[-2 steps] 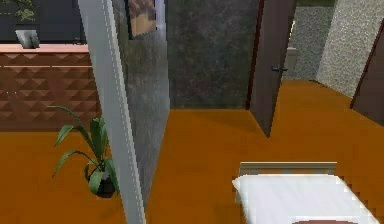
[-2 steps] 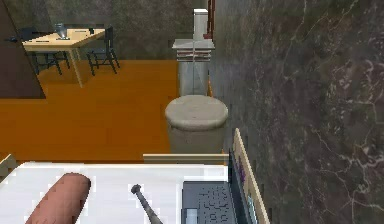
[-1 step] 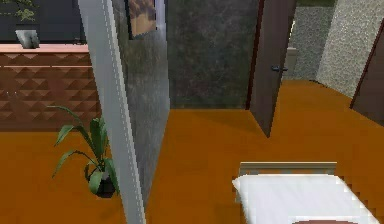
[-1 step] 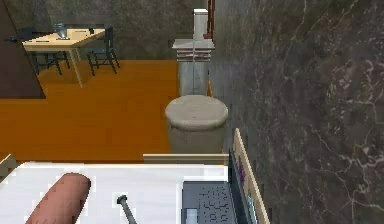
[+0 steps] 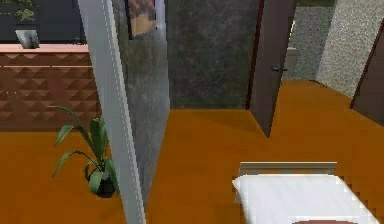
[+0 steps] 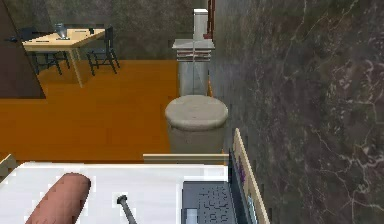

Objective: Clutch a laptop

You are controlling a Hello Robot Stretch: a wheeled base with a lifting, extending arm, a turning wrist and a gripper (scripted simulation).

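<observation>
Far left: wooden table (image 6: 60, 41), dark chairs (image 6: 100, 52) around it. Nearer: white bed (image 6: 120, 180) with a smooth brown bolster (image 6: 60, 198) and a thin dark stick (image 6: 125, 208). Laptop (image 6: 212, 205) open on the bed's right part, grey keys, beside a veined dark stone wall (image 6: 320, 100). Fingers' state: cannot tell.

No readable text anywhere; the laptop (image 6: 210, 204) keys are too small.

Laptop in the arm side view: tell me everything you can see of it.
The laptop sits open at the arm side view's bottom right, flat on the white bed. Its base looks dark grey, with rows of keys facing up, and the picture's bottom edge cuts it off. The lid stands up along the base's right side, seen almost edge-on, so the screen cannot be made out. A small dark stick lies to its left, apart from it.
</observation>
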